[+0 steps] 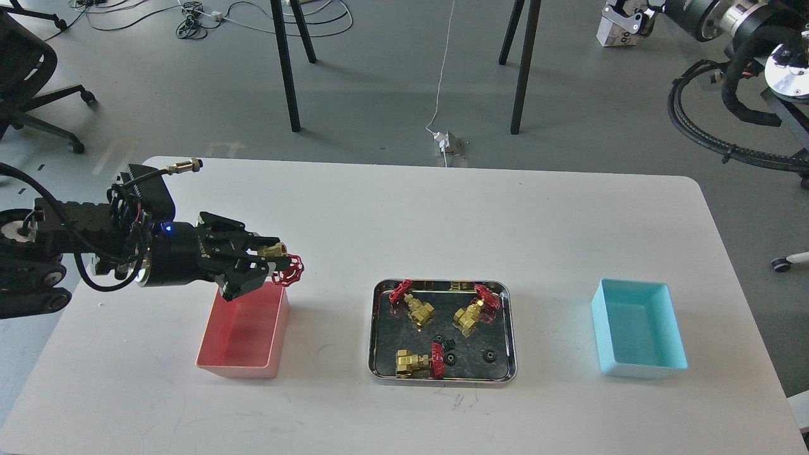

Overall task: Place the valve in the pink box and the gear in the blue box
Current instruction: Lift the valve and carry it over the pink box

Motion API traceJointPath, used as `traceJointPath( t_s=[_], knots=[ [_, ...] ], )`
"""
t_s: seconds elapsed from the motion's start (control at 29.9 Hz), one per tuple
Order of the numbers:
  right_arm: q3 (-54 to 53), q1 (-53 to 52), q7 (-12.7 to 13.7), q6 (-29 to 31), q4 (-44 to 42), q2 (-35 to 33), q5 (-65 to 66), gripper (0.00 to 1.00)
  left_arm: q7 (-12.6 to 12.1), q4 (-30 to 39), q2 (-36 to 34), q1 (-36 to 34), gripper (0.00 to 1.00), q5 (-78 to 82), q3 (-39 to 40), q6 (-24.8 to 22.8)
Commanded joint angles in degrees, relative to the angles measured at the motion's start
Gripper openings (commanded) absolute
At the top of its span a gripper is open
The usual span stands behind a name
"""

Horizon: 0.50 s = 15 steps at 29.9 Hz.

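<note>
My left gripper (268,262) is shut on a valve (284,266), brass body with a red handwheel, and holds it just above the far right corner of the pink box (215,360). The pink box stands at the front left of the table and looks empty. The blue box (638,370) stands at the front right, also empty. Three more valves (417,311) (473,314) (414,363) and three small black gears (447,345) (488,356) (450,359) lie in the steel tray (442,379) between the boxes. My right gripper is partly in view at top right.
The white table (404,215) has a rounded far right corner. Behind it are black stand legs (287,69), floor cables, an office chair (25,82) at far left and my right arm (746,38) at top right.
</note>
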<state>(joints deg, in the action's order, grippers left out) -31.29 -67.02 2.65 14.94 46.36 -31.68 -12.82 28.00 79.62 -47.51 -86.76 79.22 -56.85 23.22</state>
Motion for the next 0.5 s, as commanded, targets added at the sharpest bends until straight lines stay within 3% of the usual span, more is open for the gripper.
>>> traceJointPath(
  t_s=[0.0, 0.47],
  knots=[
    [-0.1, 1.1, 0.0, 0.0, 0.0, 0.0, 0.0, 0.99, 0.0, -0.2, -2.2, 2.9, 0.31, 3.0, 0.2, 0.0],
    [-0.7, 3.9, 0.0, 0.1, 0.0, -0.7, 0.0, 0.99, 0.0, -4.1, -1.7, 8.9, 0.31, 4.2, 0.3, 0.4]
  ],
)
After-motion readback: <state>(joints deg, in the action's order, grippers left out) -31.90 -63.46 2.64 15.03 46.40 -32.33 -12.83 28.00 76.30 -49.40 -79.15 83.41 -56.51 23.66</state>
